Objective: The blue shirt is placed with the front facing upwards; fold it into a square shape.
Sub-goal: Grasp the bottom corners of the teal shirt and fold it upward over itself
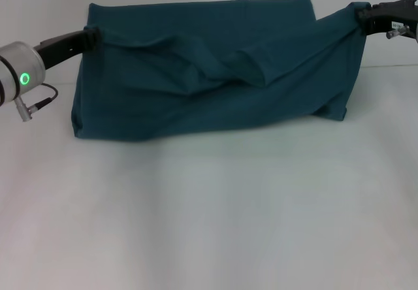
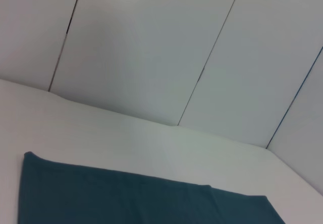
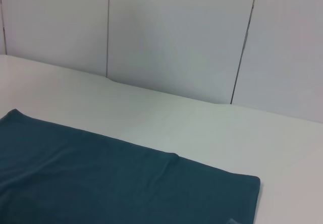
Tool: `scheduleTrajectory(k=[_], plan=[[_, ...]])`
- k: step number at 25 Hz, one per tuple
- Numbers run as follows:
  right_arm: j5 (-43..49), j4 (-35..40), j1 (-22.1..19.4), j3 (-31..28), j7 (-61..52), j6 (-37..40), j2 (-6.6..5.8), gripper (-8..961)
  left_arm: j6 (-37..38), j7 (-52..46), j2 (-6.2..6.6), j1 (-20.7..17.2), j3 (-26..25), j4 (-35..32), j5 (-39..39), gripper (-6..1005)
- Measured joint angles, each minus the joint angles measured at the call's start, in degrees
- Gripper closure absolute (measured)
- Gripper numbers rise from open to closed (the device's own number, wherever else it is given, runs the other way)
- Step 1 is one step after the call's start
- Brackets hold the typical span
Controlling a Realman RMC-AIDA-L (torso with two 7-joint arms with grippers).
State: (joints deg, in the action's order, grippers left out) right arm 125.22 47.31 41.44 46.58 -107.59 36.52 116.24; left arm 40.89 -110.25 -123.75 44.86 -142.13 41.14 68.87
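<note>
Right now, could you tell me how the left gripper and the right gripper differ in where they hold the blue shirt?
The left gripper grips the blue shirt at its left edge, lower in the head view; the right gripper grips the right edge, higher and farther back. Cloth hangs slack and creased near the left, stretched taut toward the right. Both are shut on a lifted fold.

A broad, plain white matte surface (image 1: 209,225) stretches across the whole foreground and runs back to the wall. Behind it stands a pale grey panelled wall (image 3: 176,37), divided by thin dark vertical seams (image 2: 214,52) between the panels.
</note>
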Motion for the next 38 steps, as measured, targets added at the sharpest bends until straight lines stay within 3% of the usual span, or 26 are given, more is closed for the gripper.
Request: scheduleTrajectory(k=[16,29,38], plan=[[0.03,-4.96,2.6,-0.27,0.11,-3.32,-1.91,914,-2.97,0.93,0.05,1.44,0.15,-0.42,1.28,959],[0.02,-8.54,2.86,-0.37,0.96,-8.38,-1.29,916,-9.36,1.83,0.02,4.07,2.94,-4.06,1.33,957],[-0.15,-15.7,5.74,-0.49,3.92,-15.41,-2.27,915,-15.7,4.21,0.07,6.91,2.99,-8.12,1.36,955]])
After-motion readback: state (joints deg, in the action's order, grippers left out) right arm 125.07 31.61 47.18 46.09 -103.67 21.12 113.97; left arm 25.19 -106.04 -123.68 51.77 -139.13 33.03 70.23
